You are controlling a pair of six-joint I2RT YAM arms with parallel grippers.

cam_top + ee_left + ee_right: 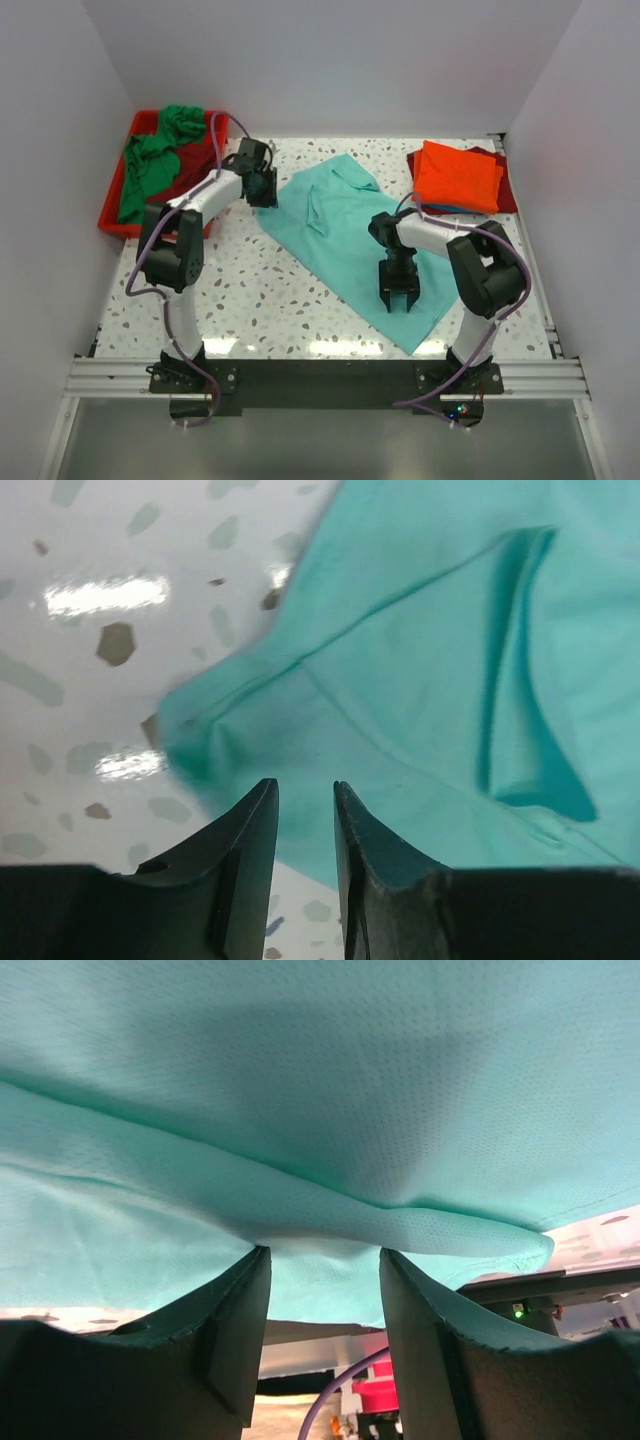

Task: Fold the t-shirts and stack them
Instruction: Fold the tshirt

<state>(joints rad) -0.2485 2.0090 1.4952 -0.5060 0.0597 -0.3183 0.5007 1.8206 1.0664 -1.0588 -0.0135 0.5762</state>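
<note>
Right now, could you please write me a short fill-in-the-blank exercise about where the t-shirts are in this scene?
1. The spread-out t-shirt in the middle is light ____ in colour.
2. The green t-shirt lies in the red ____ at the rear left.
3. On top of the folded stack at the rear right lies the ____ t-shirt.

Missing words: teal; tray; orange.

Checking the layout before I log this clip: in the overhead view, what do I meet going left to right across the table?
red tray → teal shirt → orange shirt
</note>
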